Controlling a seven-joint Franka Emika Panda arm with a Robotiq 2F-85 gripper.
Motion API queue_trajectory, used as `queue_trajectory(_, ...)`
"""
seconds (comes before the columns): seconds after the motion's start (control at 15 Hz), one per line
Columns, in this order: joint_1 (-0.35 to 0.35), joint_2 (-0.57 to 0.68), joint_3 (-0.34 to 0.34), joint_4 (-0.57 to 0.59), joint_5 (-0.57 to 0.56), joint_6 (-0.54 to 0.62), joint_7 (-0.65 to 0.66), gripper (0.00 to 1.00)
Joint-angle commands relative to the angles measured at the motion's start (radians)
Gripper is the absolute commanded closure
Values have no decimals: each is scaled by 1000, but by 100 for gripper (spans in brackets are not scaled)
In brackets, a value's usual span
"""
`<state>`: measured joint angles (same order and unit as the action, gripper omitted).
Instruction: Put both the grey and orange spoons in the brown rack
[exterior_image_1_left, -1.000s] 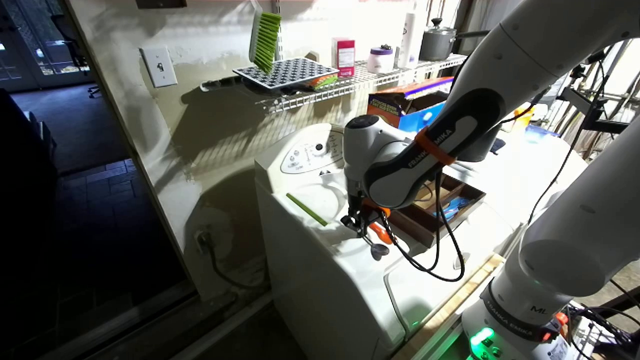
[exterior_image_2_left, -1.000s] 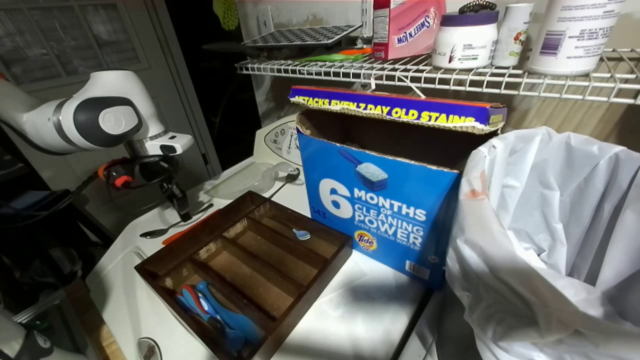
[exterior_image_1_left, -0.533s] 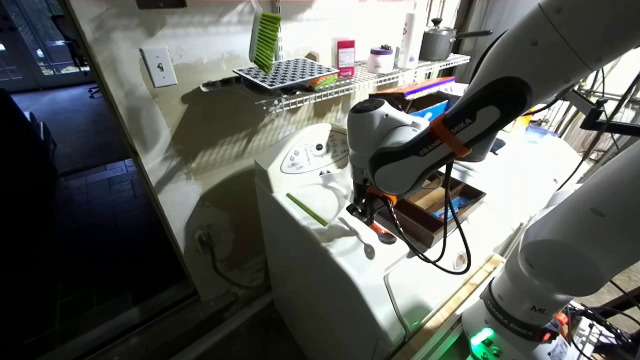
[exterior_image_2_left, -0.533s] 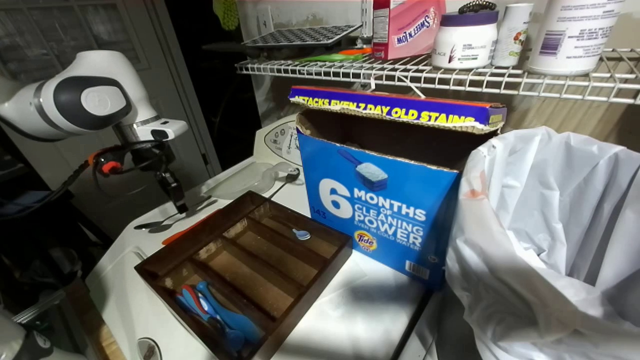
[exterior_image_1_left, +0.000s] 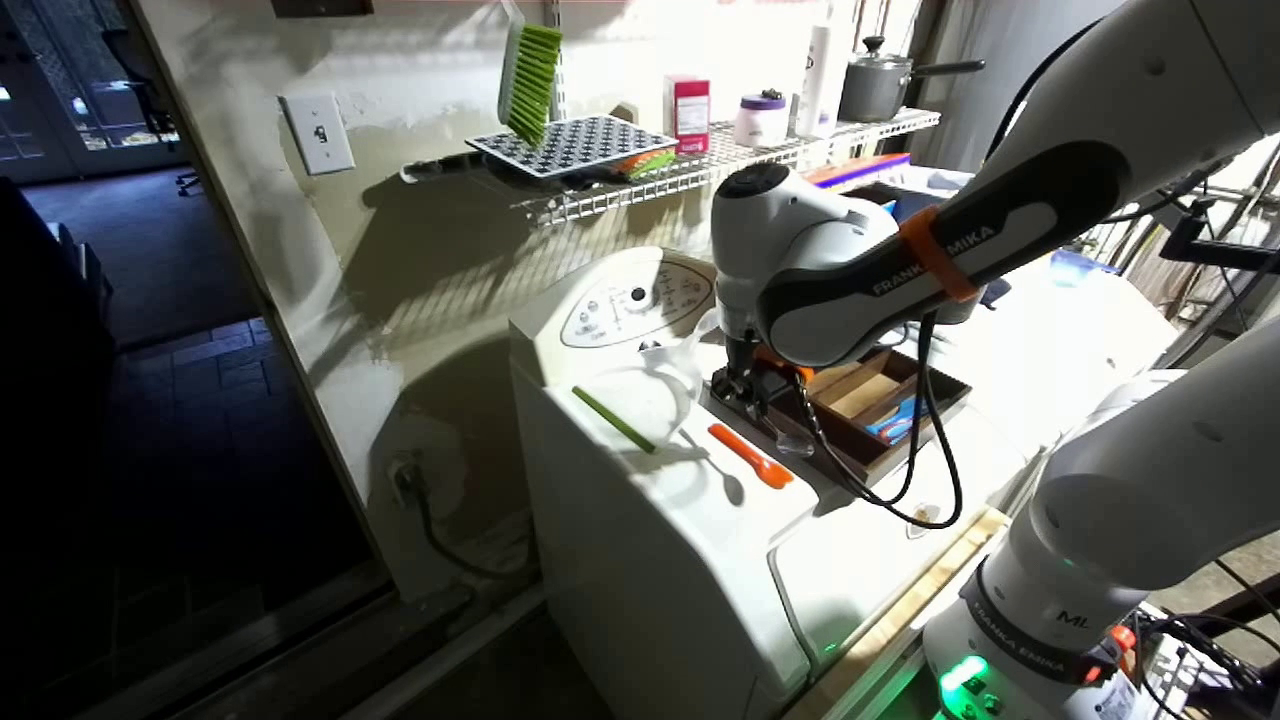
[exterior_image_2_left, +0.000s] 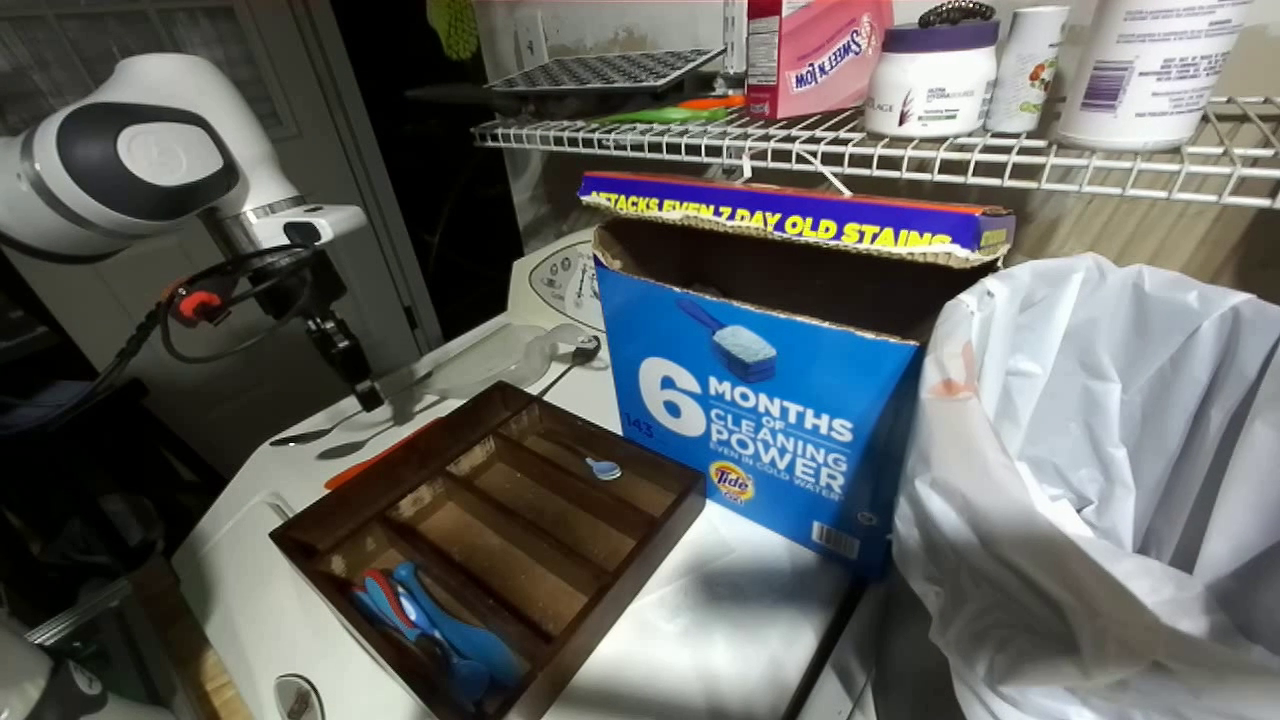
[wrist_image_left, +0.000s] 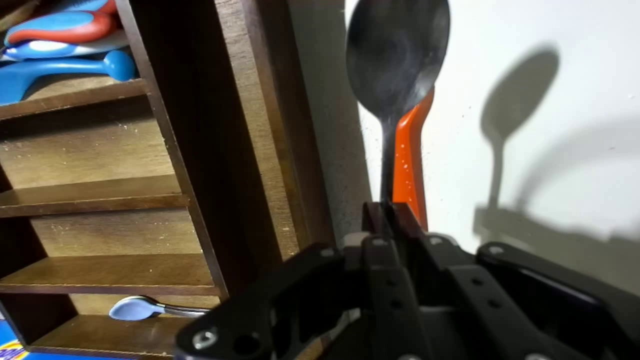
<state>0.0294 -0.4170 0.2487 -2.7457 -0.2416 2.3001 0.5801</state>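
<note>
The gripper (wrist_image_left: 385, 210) is pinching the grey spoon (wrist_image_left: 397, 55) by its dark handle, and I'm seeing the bowl jutting out past the grip. The spoon is hanging above the laundry machine (exterior_image_1_left: 620, 540), just outside the long side wall of the brown rack (exterior_image_2_left: 490, 550), and its shadow is falling on the white top, apart from it. The orange spoon (exterior_image_1_left: 750, 457) is lying on that top, just to the left of the rack, and the rack's raised wall is standing between both spoons and the compartments. In an exterior view the robot arm (exterior_image_1_left: 1050, 190) and its dangling black cables (exterior_image_1_left: 924, 350) are getting in my way, covering part of the rack. A green strip (exterior_image_1_left: 613, 419) is lying farther left on the machine. In an exterior view, blue and red utensils (exterior_image_2_left: 460, 635) are crowding the nearest cross compartment, while a small pale-blue spoon (exterior_image_2_left: 603, 468) is resting in the farthest one. Beyond the rack, a clear plastic piece (exterior_image_2_left: 490, 362) is lying beside a dark long-handled utensil (exterior_image_2_left: 586, 349). To the right, a blue detergent box (exterior_image_2_left: 760, 400) is standing near the rack's far corner, and a white bag (exterior_image_2_left: 1090, 450) is bulging just beside it. Above them, the wire shelf (exterior_image_2_left: 870, 160) is carrying a pink box (exterior_image_2_left: 820, 55) and a jar (exterior_image_2_left: 930, 85).
</note>
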Motion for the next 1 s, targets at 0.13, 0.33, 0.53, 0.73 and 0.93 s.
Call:
queue_trajectory(0.13,-3,2,3,1,3,-3,-4,92)
queue_trajectory(0.33,2,1,-23,1,0,12,-93,98)
queue_trajectory(0.53,6,-20,-57,1,19,12,-193,98)
queue_trajectory(0.73,-3,-33,-88,2,24,-7,-249,98)
queue_trajectory(0.93,-16,-30,-118,2,26,-1,-272,98)
